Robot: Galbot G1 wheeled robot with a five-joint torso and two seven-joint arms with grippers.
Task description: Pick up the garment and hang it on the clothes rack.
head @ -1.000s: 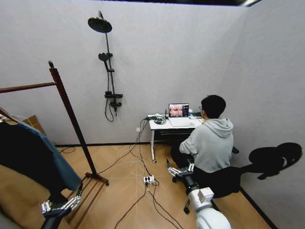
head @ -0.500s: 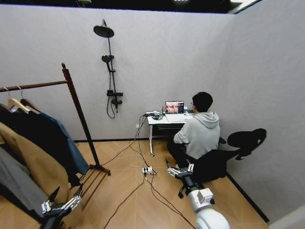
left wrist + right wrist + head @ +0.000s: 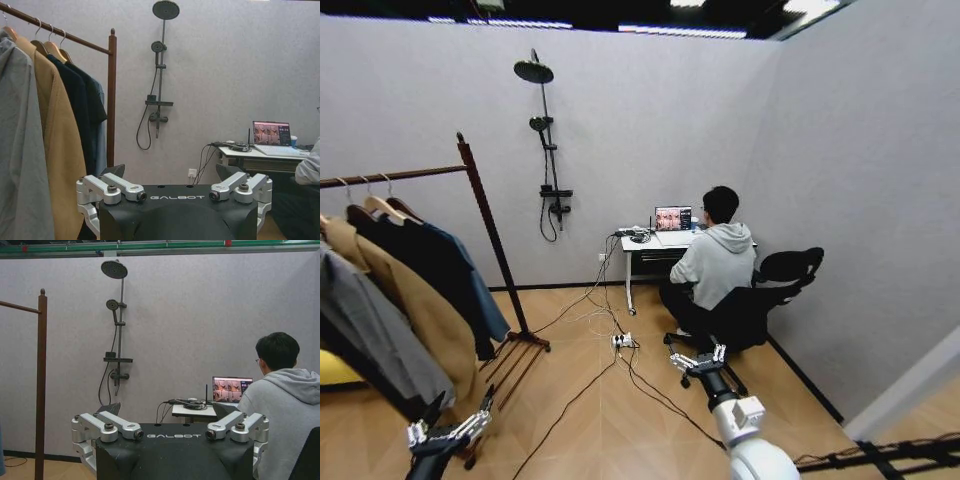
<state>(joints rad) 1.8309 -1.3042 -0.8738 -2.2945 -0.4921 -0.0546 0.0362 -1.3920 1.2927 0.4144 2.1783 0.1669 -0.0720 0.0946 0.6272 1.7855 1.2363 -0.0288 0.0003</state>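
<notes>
- Far left stood the clothes rack (image 3: 490, 250), its dark wooden rail crowded with a grey coat (image 3: 365, 335), a tan coat (image 3: 420, 310) and a black jacket (image 3: 440, 270).
- The garment (image 3: 480, 290) hung last in that row, just beside the post: dusty teal-blue cloth, soft, mostly hidden behind the black jacket with only a strip showing.
- The left gripper (image 3: 448, 432) hovered low near the rack's foot, fingers apart and holding nothing.
- Cables (image 3: 620, 360) trailed over the floor mid-room; I'd judge the base could snag them while driving.
- The right gripper (image 3: 698, 360) was held forward, also spread and empty.
- Reaching in, an arm might catch the neighbouring jacket instead.
</notes>
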